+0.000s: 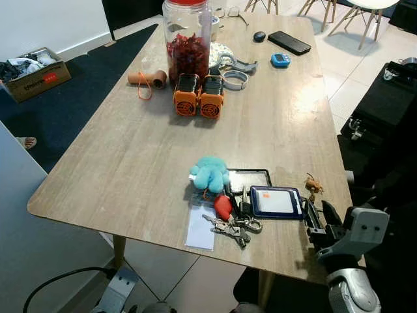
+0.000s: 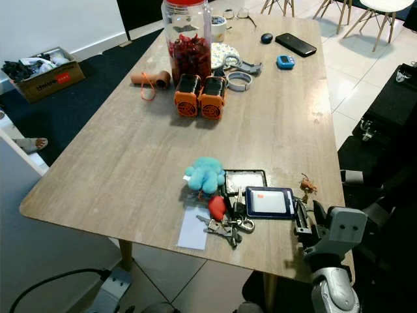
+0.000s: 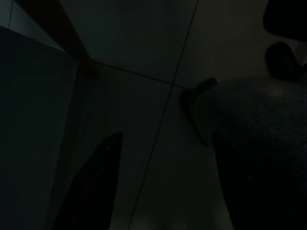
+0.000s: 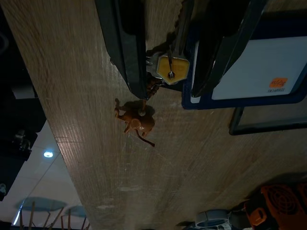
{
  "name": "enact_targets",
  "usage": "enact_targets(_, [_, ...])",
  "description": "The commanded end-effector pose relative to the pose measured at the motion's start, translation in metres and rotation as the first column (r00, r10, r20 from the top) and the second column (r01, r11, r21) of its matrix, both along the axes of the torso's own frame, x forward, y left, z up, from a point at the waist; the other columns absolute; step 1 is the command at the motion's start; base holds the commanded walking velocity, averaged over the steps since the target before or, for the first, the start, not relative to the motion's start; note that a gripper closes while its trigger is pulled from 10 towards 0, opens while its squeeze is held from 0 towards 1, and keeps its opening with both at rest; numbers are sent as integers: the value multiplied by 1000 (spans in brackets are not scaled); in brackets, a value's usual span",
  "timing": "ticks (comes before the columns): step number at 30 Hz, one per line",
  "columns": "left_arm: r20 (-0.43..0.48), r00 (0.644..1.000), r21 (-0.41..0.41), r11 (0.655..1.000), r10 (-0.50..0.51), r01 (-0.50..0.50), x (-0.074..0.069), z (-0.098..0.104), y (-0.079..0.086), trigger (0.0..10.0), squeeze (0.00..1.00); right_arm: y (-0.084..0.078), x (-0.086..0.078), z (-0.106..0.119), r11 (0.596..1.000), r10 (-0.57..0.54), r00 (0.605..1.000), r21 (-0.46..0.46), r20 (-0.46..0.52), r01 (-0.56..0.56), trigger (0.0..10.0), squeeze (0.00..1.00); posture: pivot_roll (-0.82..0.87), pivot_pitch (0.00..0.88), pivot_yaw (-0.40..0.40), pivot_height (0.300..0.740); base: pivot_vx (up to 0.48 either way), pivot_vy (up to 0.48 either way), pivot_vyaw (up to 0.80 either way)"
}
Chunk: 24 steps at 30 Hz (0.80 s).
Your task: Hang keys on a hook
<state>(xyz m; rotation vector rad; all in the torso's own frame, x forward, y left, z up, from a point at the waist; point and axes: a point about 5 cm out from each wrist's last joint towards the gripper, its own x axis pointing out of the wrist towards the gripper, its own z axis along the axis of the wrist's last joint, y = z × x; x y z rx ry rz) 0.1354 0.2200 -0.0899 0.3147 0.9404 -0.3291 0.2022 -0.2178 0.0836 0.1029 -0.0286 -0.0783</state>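
A bunch of keys with a red fob lies near the front edge of the wooden table, beside a teal plush toy and a white card. A blue card holder lies just right of them. My right gripper rests low at the table's right front edge, next to the card holder, and is open. In the right wrist view a yellow-headed key lies between the fingers, chained to a small orange figure. My left arm hangs idle in the dark over floor tiles.
Farther back on the table stand a big jar of red contents, two orange devices, tape rolls, and a phone. A cardboard box sits on the floor at left. Black equipment stands to the right.
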Motion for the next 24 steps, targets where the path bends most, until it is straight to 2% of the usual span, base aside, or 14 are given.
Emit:
enact_targets(1, [-25,1000,8,1000,-4,4,-4,-2,1,10000,8,1,-2,-7,1000,-5,999,2,-42,6,10000,0,25,111,-1,740,0,0,0])
enact_targets(20, [-22,1000,12,1000,-6,6,-3,-1,1,10000,4,2,1,-11,999,-7,998,-43,-61,4,10000,0,26,110,-2,740,0,0,0])
enact_targets(21, [-21,1000,12,1000,-5,6,-2,-1,1,10000,12,2,1,-11,999,-8,998,-42,-60,5,9294,0,25,110,-1,740,0,0,0])
enact_targets(22, [-21,1000,12,1000,-5,5,-2,-1,1,10000,12,2,1,-11,999,-8,998,-42,-60,5,9294,0,25,110,0,740,0,0,0])
enact_targets(23, [-21,1000,12,1000,-5,5,-2,-1,1,10000,8,2,1,-11,999,-8,998,-41,-60,6,4039,0,25,110,0,740,0,0,0])
enact_targets(24, [-21,1000,12,1000,-5,6,-2,-1,1,10000,8,1,1,-11,999,-9,998,-41,-59,6,4039,0,26,110,0,740,0,0,0])
